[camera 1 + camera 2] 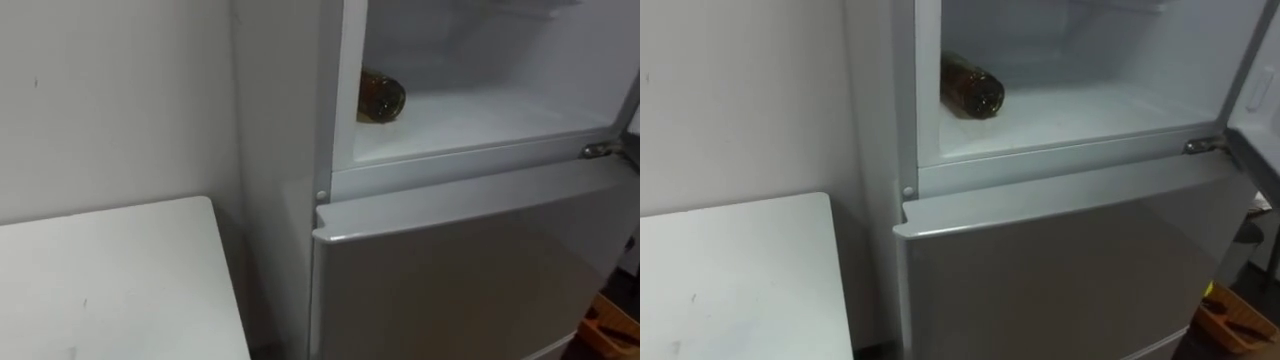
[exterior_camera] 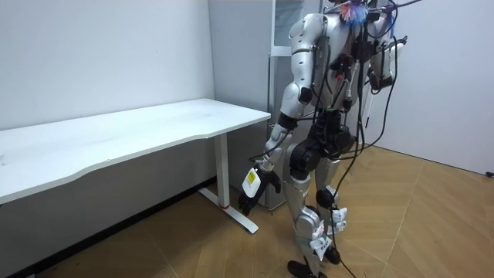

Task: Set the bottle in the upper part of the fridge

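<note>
Fingers of the left hand [image 2: 257, 188] hang loose and hold nothing, low beside the thigh in the room view. The right hand [image 2: 381, 77] is up at chest height on the room view's right, and its fingers are open. The robot stands upright facing the fridge [image 2: 275, 93], with the end of the white table [image 2: 154, 127] on its left.

From the eye views, the upper compartment [image 1: 500, 120] stands open. The brown bottle [image 1: 381, 96] lies on its side on the compartment's white floor, at the far left against the wall, clear of both hands. The lower door [image 1: 470, 270] below is closed. An orange object [image 1: 1230, 320] sits at the bottom right.
</note>
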Controlling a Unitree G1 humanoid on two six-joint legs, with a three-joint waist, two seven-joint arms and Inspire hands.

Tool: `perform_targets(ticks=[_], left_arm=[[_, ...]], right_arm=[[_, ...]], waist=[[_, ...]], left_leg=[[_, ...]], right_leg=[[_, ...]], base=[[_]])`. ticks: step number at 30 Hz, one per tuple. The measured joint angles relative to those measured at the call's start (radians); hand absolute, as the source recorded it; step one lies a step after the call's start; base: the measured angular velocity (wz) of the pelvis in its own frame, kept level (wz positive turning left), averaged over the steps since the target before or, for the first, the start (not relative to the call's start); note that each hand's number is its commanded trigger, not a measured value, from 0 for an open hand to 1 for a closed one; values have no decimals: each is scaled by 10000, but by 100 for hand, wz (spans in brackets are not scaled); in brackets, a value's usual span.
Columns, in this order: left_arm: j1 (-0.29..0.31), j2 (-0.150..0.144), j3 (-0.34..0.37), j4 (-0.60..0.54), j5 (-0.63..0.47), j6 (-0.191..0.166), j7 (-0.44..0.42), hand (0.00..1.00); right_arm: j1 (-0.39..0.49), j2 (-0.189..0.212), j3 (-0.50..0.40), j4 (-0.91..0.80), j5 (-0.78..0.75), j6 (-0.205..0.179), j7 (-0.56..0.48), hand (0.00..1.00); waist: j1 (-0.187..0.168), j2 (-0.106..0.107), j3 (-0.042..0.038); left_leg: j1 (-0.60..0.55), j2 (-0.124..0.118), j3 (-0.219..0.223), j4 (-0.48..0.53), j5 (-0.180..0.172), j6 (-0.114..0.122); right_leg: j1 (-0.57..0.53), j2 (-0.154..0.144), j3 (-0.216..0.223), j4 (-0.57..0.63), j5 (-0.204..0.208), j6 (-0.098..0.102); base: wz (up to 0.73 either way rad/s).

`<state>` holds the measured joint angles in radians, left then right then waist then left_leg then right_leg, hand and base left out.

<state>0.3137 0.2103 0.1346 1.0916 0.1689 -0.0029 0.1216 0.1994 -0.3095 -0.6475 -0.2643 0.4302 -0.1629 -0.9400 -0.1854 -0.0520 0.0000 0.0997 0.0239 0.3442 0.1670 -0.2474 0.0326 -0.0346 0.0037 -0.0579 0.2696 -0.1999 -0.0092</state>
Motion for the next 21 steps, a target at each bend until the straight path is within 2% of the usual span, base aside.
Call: perform_targets(ticks=[9, 13, 17, 21], left_arm=[[-136, 24, -181, 285, 3, -4, 26, 0], [-133, 23, -281, 286, 6, -4, 34, 0], [-159, 26, -405, 268, 8, -15, 41, 0], [-163, 41, -549, 267, 4, -25, 47, 0]], right_arm=[[12, 0, 5, -254, -71, -13, -176, 0], [9, -1, 366, -257, -60, -177, -112, 0], [6, -1, 493, -264, -30, -216, 166, 0], [-17, -9, 875, -548, -42, -240, 283, 0]], waist=[[-3, -76, -4], [57, -124, -3], [260, -95, 0], [287, -8, 1]], left_leg=[[-2, -13, -193, 20, 1, 1], [-17, -3, -201, 29, 1, 0], [-21, -3, -203, -21, 0, 0], [-42, 1, -226, -29, 0, -1]], right_leg=[[215, 0, -108, -124, 8, 5], [231, -2, -138, -161, 17, 1], [219, -2, -145, -209, 24, 9], [225, -5, -201, -224, 27, 8]], base=[[3], [1], [0], [3]])
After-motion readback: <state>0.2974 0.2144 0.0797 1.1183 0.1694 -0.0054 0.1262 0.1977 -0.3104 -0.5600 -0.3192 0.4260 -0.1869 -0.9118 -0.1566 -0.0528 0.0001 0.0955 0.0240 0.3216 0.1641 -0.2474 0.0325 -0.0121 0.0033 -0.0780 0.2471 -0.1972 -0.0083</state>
